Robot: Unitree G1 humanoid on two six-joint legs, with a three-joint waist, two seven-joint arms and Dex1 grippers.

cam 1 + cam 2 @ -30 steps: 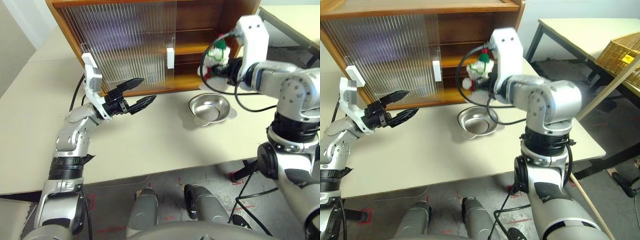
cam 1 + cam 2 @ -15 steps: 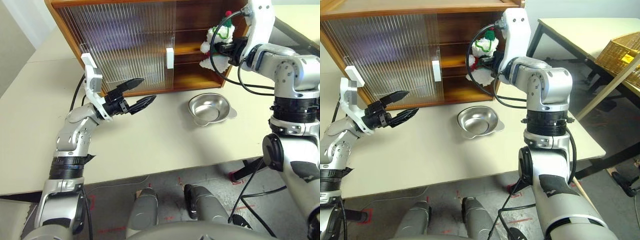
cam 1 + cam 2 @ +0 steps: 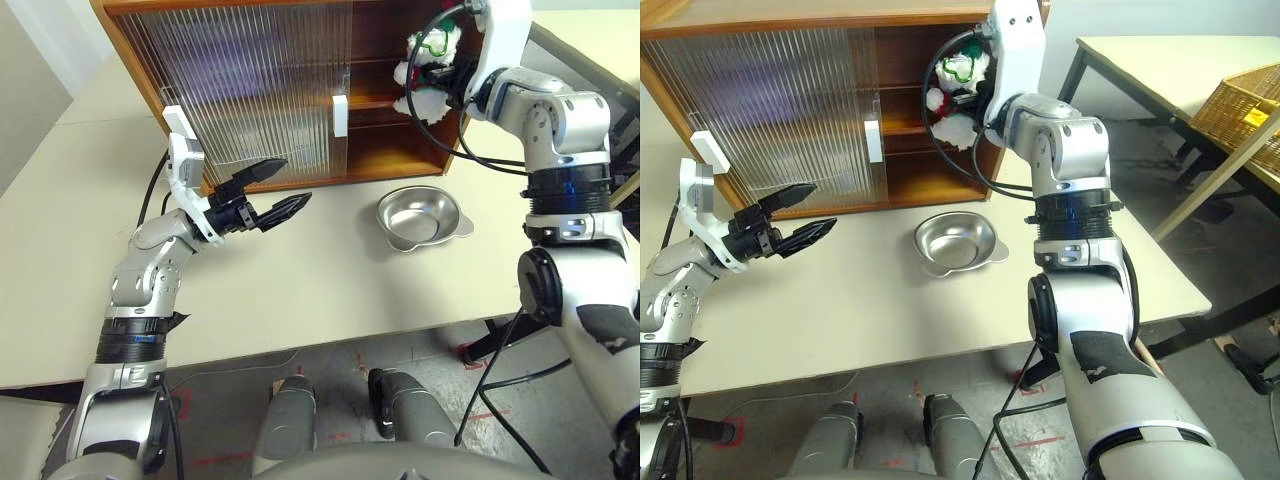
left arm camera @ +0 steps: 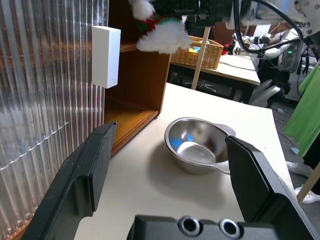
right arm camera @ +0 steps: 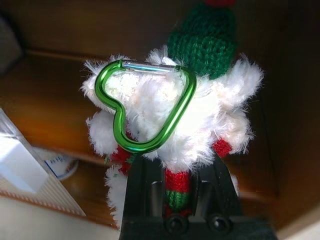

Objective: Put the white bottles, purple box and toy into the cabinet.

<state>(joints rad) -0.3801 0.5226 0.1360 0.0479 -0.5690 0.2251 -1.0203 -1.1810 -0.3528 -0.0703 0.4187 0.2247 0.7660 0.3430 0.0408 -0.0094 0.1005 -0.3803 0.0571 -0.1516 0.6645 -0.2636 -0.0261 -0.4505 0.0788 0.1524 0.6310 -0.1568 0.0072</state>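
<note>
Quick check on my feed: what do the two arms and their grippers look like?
Both arms are silver-grey metal with black joint bands and loose black cables. Each wrist carries a white block housing. The left gripper has two black, pointed fingers; the right gripper has black fingers too.

The two head views looked forward and down over the table (image 3: 330, 270) toward the cabinet (image 3: 300, 90), sharing that scene. The left wrist view faced low across the table at the bowl (image 4: 197, 150) and cabinet opening. The right wrist view sat close behind the toy (image 5: 170, 115), facing the shelves.
</note>
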